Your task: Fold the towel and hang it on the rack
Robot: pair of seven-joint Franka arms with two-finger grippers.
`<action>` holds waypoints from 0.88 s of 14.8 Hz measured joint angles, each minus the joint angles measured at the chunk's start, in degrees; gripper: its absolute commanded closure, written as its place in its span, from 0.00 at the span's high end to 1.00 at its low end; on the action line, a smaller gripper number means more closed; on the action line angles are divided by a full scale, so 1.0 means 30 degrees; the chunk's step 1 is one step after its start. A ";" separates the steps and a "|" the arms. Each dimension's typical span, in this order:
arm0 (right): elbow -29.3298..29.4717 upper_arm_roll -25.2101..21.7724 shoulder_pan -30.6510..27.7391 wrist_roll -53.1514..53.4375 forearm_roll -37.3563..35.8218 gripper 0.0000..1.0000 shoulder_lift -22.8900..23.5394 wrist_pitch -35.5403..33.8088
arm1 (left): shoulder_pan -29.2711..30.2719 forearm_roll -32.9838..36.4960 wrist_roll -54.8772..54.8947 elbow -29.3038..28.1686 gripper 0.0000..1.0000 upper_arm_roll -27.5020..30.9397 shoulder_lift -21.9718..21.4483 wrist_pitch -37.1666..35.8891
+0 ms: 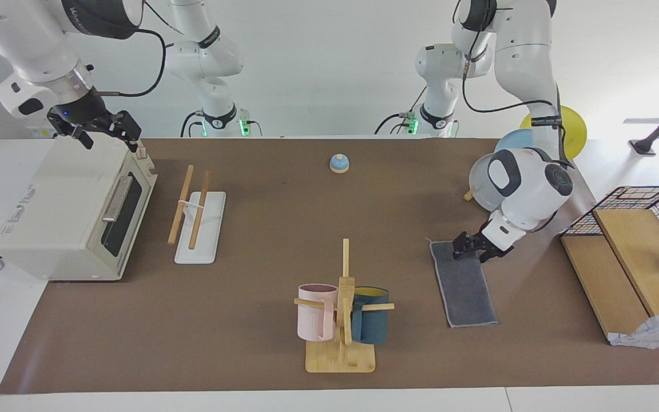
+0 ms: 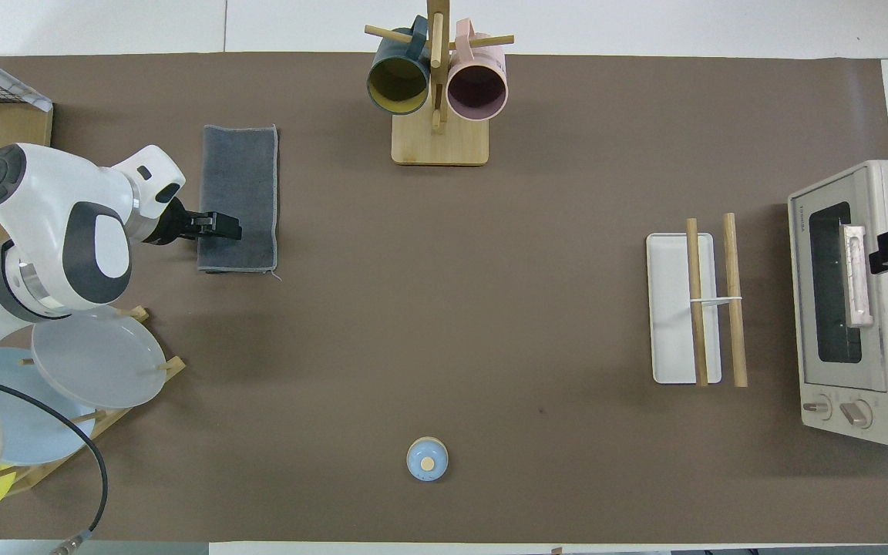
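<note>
the towel (image 1: 465, 285) lies folded, grey side up, flat on the table toward the left arm's end, well apart from the rack (image 1: 199, 220). the left gripper (image 1: 469, 247) sits low at the towel's robot-side end, its fingers wide apart, not pinching the cloth. the right gripper (image 1: 106, 130) waits over the oven (image 1: 72, 214), fingers apart.

left end effector (image 1: 462, 246) finger gap wide, towel's (image 1: 467, 289) purple face hidden
</note>
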 measured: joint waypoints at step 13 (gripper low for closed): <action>0.0000 0.0000 0.0000 0.0000 0.0000 1.00 0.0000 0.0000 | 0.0135 -0.0083 0.1119 0.0102 0.26 0.0039 0.0077 -0.0062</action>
